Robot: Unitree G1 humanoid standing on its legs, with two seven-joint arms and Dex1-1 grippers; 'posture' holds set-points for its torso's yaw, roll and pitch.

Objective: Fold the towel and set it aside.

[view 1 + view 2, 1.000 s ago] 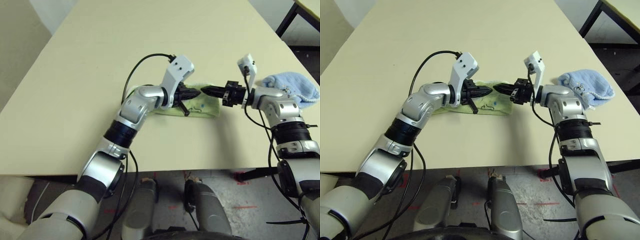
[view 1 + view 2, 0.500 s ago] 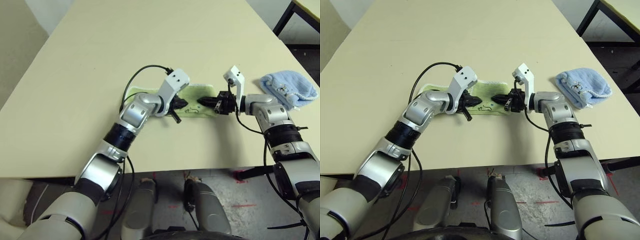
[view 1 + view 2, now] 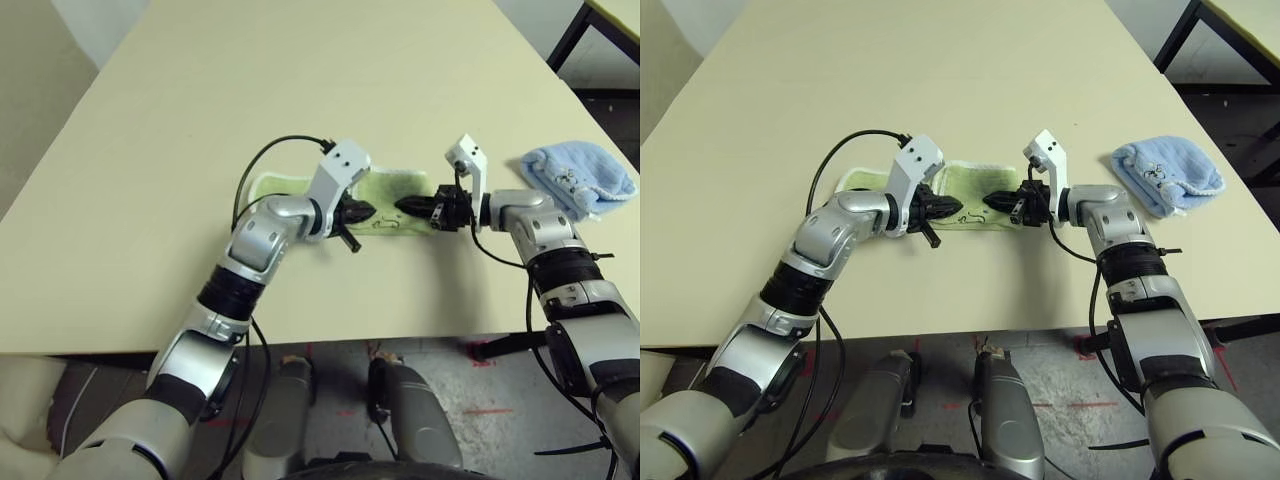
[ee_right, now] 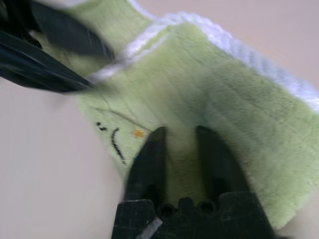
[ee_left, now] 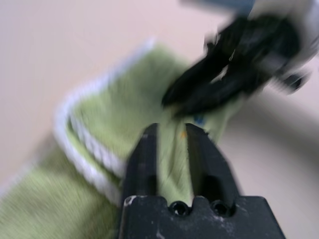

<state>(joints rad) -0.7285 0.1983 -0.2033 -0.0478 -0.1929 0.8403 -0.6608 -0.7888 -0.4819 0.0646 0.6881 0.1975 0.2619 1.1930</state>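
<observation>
The left gripper (image 5: 172, 137) had its two black fingers parted a little, with a strip of the green towel (image 3: 390, 188) showing in the slot between them; a little over a second before, both grippers pinched the cloth shut. The right gripper (image 4: 180, 144) stood the same way, slightly spread over the terry pile, tips facing the left one's from three o'clock. The release suggested the fold had just been laid down (whether either finger touched the cloth, I could not tell). The towel lay doubled near the table's (image 3: 150, 180) centre, its white edging (image 4: 234, 45) stacked in two layers and the dark embroidered motif (image 4: 115, 142) uppermost. Setting it aside looked not yet done. A light blue folded towel (image 3: 578, 178) sat well apart at three o'clock
</observation>
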